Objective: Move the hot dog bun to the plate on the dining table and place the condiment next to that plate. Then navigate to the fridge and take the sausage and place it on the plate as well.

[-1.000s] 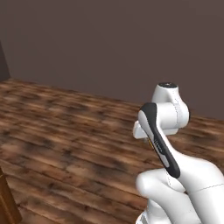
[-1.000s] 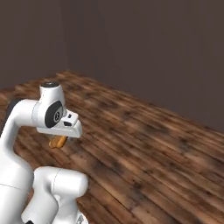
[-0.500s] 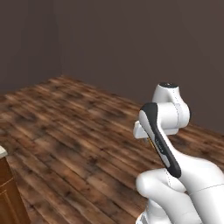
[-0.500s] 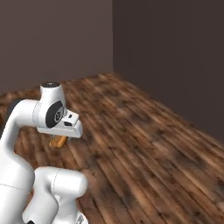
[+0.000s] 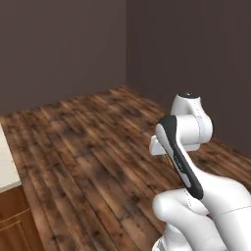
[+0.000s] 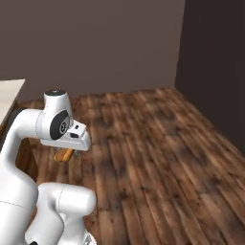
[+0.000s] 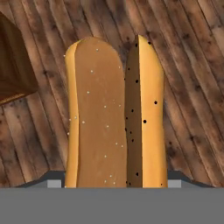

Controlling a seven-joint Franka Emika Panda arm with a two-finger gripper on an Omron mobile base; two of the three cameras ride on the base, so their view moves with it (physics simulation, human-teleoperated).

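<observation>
**Bun Carried Along the Gripper's Line, Table Not Yet in Sight**

While the base stood over bare wooden floor [image 5: 88, 147], the hot dog bun [image 7: 113, 113] sat directly ahead of the gripper [image 7: 114, 186], in its grasp and not set down anywhere. In the hand view the bun's long axis ran straight away from the camera, along the gripper's own line, its two halves side by side with the split between them. The fingertips themselves showed on either side of the bun's near end; judging by how the bun hung above the floor, the jaws stood fairly wide and were closed on it. From the right base view a tan end of the bun [image 6: 63, 155] poked out below the hand. A counter edge [image 5: 7, 166] showed at the left. No plate or dining table was visible, so the next move probably called for more driving before any lowering.
</observation>
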